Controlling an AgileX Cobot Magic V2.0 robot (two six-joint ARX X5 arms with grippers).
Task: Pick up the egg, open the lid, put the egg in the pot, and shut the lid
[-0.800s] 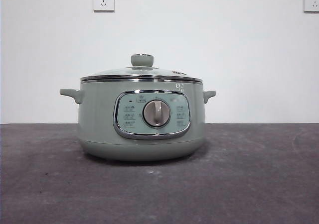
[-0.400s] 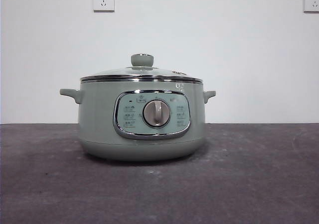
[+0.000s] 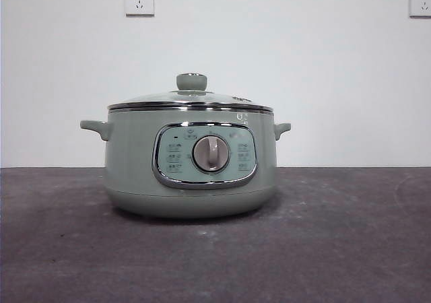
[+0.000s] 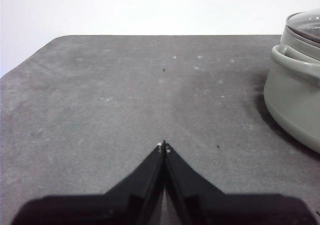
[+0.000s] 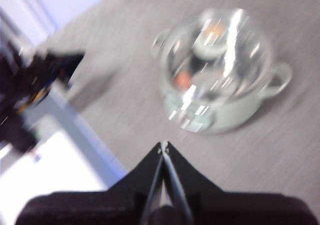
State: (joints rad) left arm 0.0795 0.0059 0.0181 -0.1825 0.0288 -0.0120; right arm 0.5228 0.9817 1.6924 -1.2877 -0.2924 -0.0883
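Nothing on table has shifted since earlier front pictures: pot (image 3: 190, 161) sits central on dark table (image 3: 350, 249), lid (image 3: 190, 101) seated flat on its rim. Right wrist view blurred; small reddish blob shows through glass, likely egg (image 5: 183, 78) inside pot (cannot be certain). Left gripper (image 4: 163, 146) hovers low over bare table beside pot, jaws pressed together, holding nothing. Right gripper (image 5: 164, 146) high above pot, jaws likewise closed, empty. Lid on suggests task near done.

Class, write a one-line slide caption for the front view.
A pale green pot sits on a dark grey table, its glass lid closed, before a white wall.
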